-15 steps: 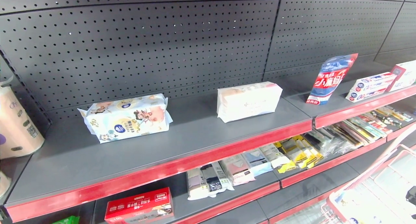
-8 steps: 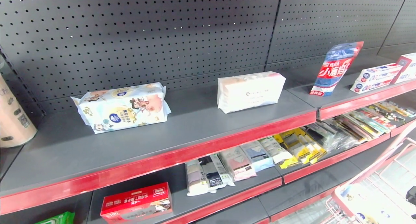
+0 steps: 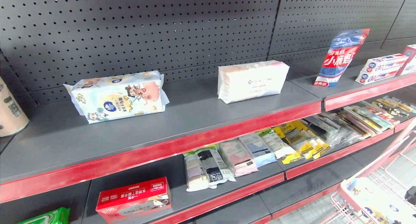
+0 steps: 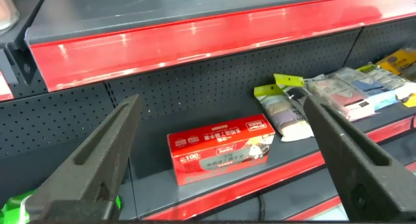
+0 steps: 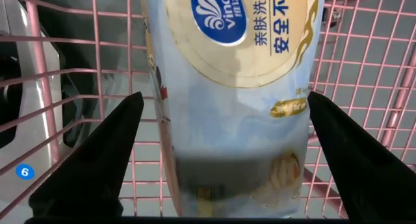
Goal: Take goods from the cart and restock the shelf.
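Sitting on the top shelf (image 3: 195, 115): you see a cartoon pack (image 3: 117, 95), lying flat on its long side close to the back wall.
White pack (image 3: 252, 81): on the same shelf, to the right of the cartoon pack and well apart from it.
Red and blue pouch (image 3: 341, 56): much farther right of the cartoon pack, standing up by itself, clear of the back wall.
Red box (image 3: 133, 198): one shelf down, right below the cartoon pack.
Cart (image 3: 383, 159): pink wire, far down and to the right of the cartoon pack.
Cart pack (image 5: 234, 55): this is your thing to move. It lies in the cart.
Right gripper (image 5: 225, 97): your fingers are spread wide, one on each side of the cart pack.
Left gripper (image 4: 221, 100): held low, below the cartoon pack, facing the red box. Your fingers are spread wide with nothing between them.
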{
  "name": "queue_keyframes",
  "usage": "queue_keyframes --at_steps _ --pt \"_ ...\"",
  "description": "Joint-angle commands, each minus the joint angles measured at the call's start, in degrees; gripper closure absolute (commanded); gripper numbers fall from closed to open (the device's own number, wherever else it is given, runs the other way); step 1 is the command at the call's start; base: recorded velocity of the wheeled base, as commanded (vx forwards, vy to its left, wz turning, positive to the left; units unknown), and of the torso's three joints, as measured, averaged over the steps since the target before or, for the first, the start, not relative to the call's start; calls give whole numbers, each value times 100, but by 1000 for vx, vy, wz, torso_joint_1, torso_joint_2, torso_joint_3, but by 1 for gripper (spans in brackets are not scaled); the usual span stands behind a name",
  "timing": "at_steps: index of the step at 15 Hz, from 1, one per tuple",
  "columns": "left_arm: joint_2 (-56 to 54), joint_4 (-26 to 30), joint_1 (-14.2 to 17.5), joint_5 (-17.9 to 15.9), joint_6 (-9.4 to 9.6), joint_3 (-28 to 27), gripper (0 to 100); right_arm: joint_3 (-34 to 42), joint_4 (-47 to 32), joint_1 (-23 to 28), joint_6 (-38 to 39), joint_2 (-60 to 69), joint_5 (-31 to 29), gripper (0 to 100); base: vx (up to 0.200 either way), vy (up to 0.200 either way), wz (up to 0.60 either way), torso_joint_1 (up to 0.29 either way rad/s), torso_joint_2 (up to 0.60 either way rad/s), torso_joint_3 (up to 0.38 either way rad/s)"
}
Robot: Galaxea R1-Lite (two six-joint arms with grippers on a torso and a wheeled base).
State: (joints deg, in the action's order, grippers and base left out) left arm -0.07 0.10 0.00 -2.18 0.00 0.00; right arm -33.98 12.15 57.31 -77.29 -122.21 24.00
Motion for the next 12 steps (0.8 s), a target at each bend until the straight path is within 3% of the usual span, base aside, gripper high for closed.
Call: queue_keyframes --at_steps 1,10,11,12 --pt "7 -1 0 -2 0 0 0 -30 6 -1 3 -110 43 0 0 0 0 0 0 0" --pt "7 -1 0 -2 0 0 0 -259 6 -1 -32 -523 280 0 0 0 0 0 0 0" --pt "7 -1 0 -2 0 0 0 -268 6 -1 -41 -549 307 100 0 0 0 0 0 0" --pt "7 -1 0 -2 0 0 0 -241 6 -1 -49 -576 359 100 0 0 0 0 0 0"
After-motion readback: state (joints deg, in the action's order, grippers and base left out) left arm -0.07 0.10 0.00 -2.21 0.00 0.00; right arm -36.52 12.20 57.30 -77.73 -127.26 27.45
